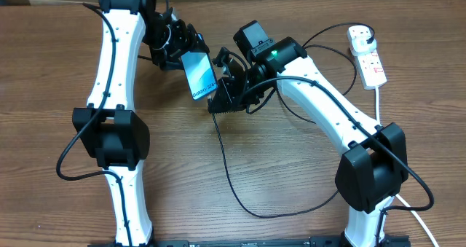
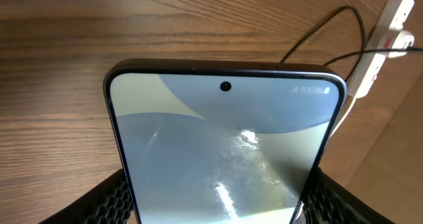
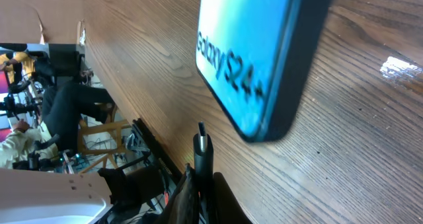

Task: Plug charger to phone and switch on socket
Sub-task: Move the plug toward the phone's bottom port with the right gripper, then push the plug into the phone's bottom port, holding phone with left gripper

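My left gripper (image 1: 183, 52) grips the phone (image 1: 199, 75), holding it tilted above the table; its lit blue screen fills the left wrist view (image 2: 225, 151). My right gripper (image 1: 223, 94) is shut on the charger's connector (image 3: 202, 145), whose tip points up just below the phone's lower edge (image 3: 258, 59), a small gap apart. The black charger cable (image 1: 229, 178) trails down across the table. The white socket strip (image 1: 366, 54) lies at the far right, with a white plug in it (image 1: 362, 34).
The socket's thick white cord (image 1: 379, 101) runs down the right side. The cable loops (image 1: 320, 46) between the right arm and the strip. Wooden table (image 1: 291, 159) all round.
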